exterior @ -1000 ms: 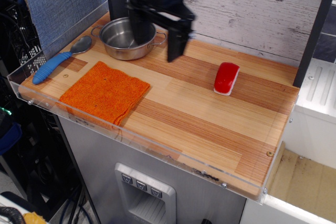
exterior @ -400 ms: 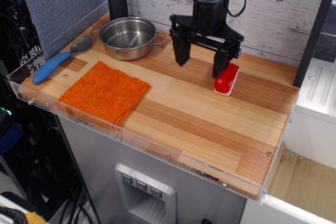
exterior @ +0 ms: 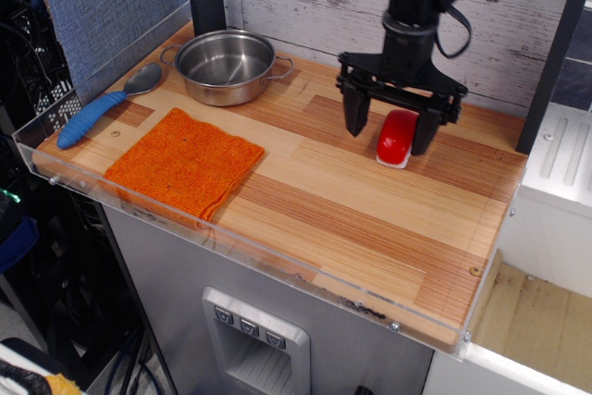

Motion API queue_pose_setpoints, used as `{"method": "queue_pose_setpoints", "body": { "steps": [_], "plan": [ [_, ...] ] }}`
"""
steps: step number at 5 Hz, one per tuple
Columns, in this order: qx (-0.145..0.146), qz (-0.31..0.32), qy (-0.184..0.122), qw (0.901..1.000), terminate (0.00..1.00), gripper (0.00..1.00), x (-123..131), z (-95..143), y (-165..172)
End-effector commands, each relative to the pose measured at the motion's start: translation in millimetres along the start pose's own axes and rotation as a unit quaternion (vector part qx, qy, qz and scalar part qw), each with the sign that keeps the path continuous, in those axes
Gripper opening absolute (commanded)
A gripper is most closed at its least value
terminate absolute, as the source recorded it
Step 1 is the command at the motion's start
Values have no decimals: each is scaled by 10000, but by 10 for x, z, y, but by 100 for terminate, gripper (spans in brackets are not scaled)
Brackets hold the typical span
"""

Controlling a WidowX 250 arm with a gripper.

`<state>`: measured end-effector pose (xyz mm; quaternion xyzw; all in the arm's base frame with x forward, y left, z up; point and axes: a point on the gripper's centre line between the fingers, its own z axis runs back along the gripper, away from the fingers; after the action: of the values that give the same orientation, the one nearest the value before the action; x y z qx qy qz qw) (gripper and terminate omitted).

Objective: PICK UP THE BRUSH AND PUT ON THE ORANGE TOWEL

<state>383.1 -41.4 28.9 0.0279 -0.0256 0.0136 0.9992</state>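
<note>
One desk (exterior: pixel 370 228): wooden, lying beneath the tool.
Orange towel (exterior: pixel 185 162): flat on the desk, well away from the tool toward the picture's left and the front edge.
Pot (exterior: pixel 225 64): steel, well to the tool's picture-left, by the back wall.
Tool (exterior: pixel 390 131): released, fingers spread wide, low over the desk, straddling the brush.
Spoon (exterior: pixel 97 110): blue-handled, farthest from the tool, beyond the pot.
Brush (exterior: pixel 398 139): red, on the desk between the tool's fingers, not gripped.

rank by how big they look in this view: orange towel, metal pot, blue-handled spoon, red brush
1. orange towel
2. metal pot
3-4. blue-handled spoon and red brush: unsure. The spoon is longer but thin, and the brush sits partly behind the hand.
</note>
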Motion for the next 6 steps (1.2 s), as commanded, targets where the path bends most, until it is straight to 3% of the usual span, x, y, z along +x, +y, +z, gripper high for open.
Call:
{"method": "queue_pose_setpoints", "body": {
  "steps": [1,2,3,4,5,6],
  "plan": [
    [72,-80,-228,9997,0,100,188,89,-135],
    [293,-267,-68,9992,0,100,200,-42,-90],
    [393,-324,-109,9986,0,0,186,-4,-65],
    [320,-1125,-231,9929,0,0,188,301,-167],
    [-59,-1779,-521,9827,0,0,92,808,-35],
    [-303,-1777,-500,9824,0,0,-158,1276,356]
  ]
}}
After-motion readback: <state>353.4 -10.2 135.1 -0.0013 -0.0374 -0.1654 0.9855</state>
